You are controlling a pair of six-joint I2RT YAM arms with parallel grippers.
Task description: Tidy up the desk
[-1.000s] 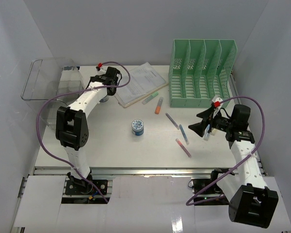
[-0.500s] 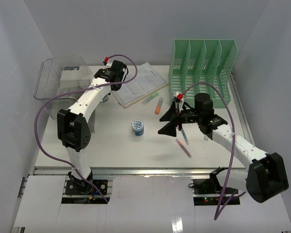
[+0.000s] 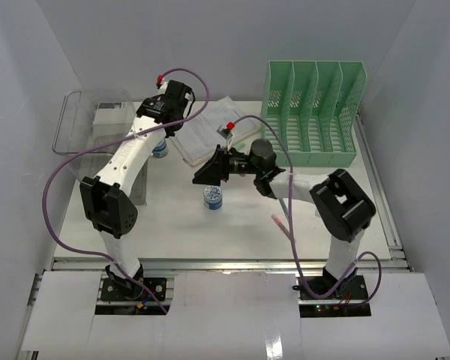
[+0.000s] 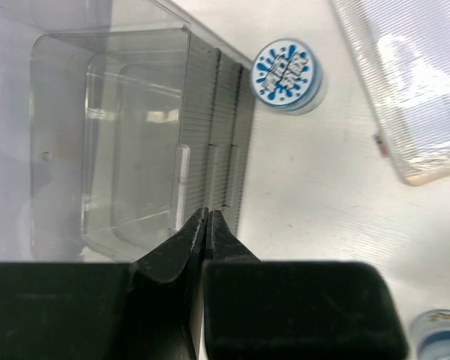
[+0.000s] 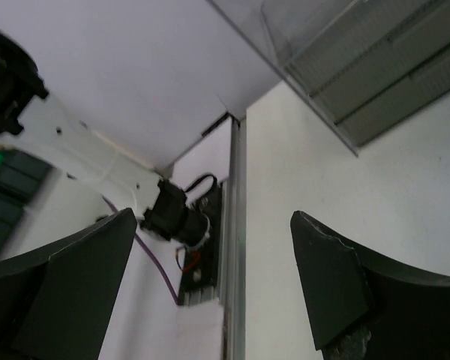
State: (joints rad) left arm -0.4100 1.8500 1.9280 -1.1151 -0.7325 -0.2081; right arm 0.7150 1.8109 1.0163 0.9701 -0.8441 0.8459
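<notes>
My left gripper is matt black plastic. The clear, ribbed plastic bin shines glossy and see-through. The large flat white desk looks smooth and matt, and its front metal rail is dull grey. The mint-green slotted plastic file rack looks smooth, with a faint sheen.
</notes>
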